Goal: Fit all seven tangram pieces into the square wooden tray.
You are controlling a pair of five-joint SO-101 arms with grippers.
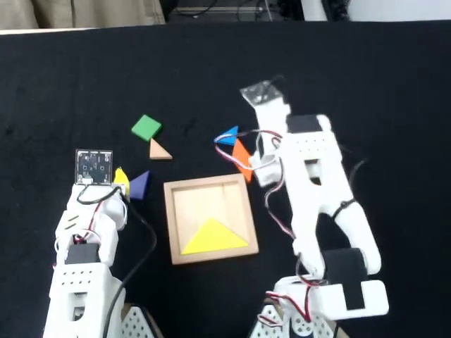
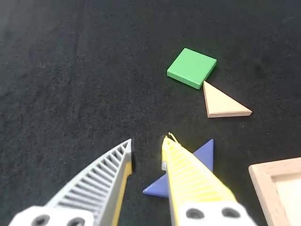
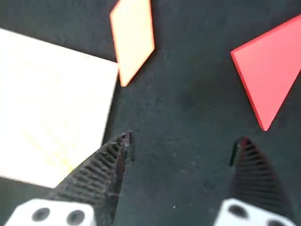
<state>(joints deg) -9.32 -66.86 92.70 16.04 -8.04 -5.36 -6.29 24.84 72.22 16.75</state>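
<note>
green sq (image 2: 192, 68), yellow tri (image 1: 213, 236)

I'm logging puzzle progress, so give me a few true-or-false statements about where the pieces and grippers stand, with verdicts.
1. The yellow triangle lies inside the wooden tray. True.
2. The green square sits in the tray. False: it lies on the table, beside the tan triangle.
3. The left gripper is open. True.
4. The right gripper is shut on the red triangle. False: it is open and holds nothing.
</note>
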